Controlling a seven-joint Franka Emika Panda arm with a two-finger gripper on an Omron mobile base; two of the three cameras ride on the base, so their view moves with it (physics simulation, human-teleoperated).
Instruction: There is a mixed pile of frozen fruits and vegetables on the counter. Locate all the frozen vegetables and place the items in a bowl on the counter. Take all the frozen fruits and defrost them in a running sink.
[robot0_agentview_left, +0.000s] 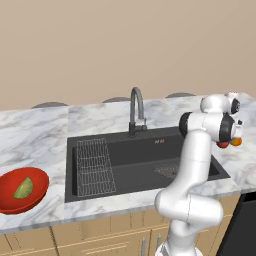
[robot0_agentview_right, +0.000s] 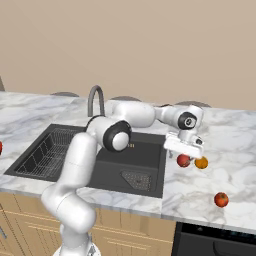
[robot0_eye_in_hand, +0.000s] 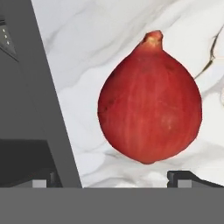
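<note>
Item one, the pinkish-red ball (robot0_eye_in_hand: 150, 105): I see it on the counter (robot0_agentview_right: 235, 150) just right of the sink (robot0_agentview_left: 130, 165), close under my gripper (robot0_agentview_right: 184, 148). In the hand view it is onion-shaped, its long axis running from a broad rounded base to a short tan tip, and that tip points toward the top of that view. It rests on the marble, beside the sink's dark rim.

Item two, gripper: I read it as spread wide, holding nothing; its two dark tips sit low in the hand view, either side of the ball and apart from it.

Item three, orange ball (robot0_agentview_right: 201, 162): on the counter just right of the pinkish-red ball, nearly touching it.

Item four, small red ball (robot0_agentview_right: 221, 199): alone on the counter, nearer the front edge, well apart from the other two.

Item five, bowl (robot0_agentview_left: 35, 197): glossy red, on the counter left of the sink, with the green wedge (robot0_agentview_left: 23, 188) lying inside it.

Item six, sink: dark grey basin with a wire rack (robot0_agentview_left: 95, 167) at its left end and a gooseneck tap (robot0_agentview_left: 136, 111) behind.

Item seven, surroundings: white grey-veined marble over light wooden cabinets (robot0_agentview_left: 100, 239); plain beige wall (robot0_agentview_left: 125, 45) behind.
</note>
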